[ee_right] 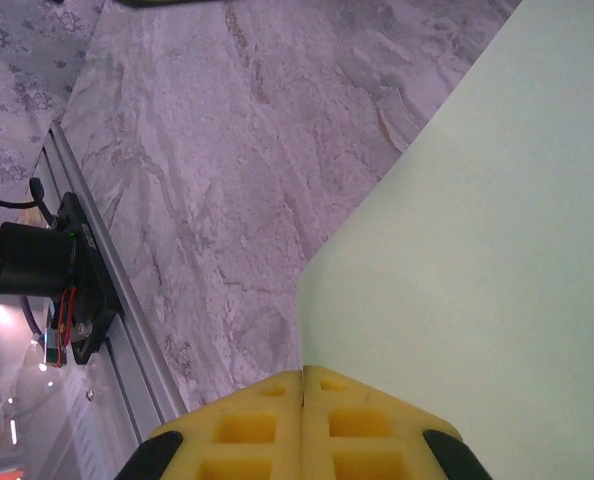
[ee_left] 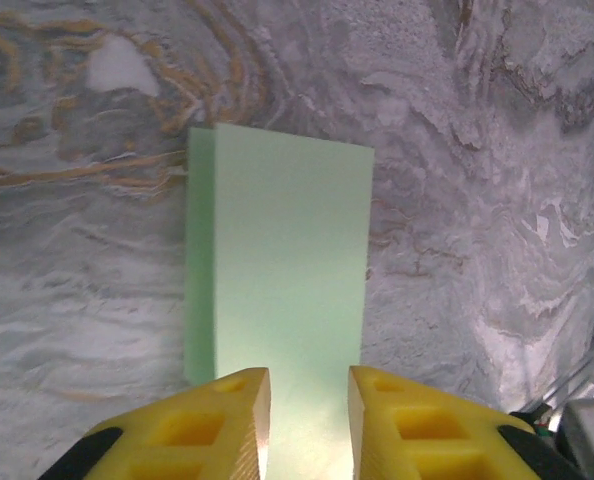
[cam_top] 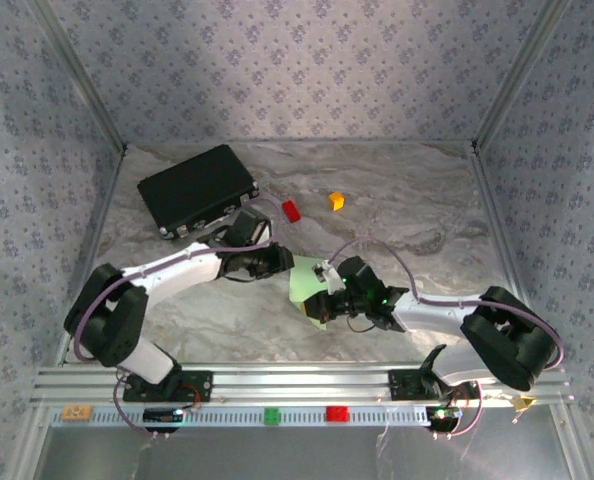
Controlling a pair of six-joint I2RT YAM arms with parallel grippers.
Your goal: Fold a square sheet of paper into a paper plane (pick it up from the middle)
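**Both grippers meet at the folded green sheet in mid-table**

At the far left of the marbled table (cam_top: 417, 190) lies a closed black case (cam_top: 197, 188), set at a slant near the back wall. Just right of its near corner the left arm reaches in from its base, and the left gripper (cam_top: 280, 262) ends at the left edge of the green paper sheet (cam_top: 305, 280). In the left wrist view that sheet (ee_left: 277, 270) is a tall rectangle folded over on itself, with a narrow darker strip down its left side, stretching away from the gripper over the table. The left gripper (ee_left: 307, 390) has its yellow fingers (ee_left: 227, 420) a narrow gap apart, with pale green paper showing in the gap. Whether the pads touch the paper cannot be told.

Behind the sheet, a small red block (cam_top: 291, 210) sits on the table, and a small orange block (cam_top: 336, 200) sits a little to its right, both apart from the paper.

The right gripper (cam_top: 322, 300) comes in from the right arm to the sheet's near left edge. In the right wrist view its fingers are pressed tight together (ee_right: 303, 378), and the paper's (ee_right: 477, 250) edge runs straight down into the seam between them, so they pinch the sheet there.

On the front rail stand an orange tag (cam_top: 75, 411), a green block (cam_top: 272, 415) and a red rail block (cam_top: 336, 413).
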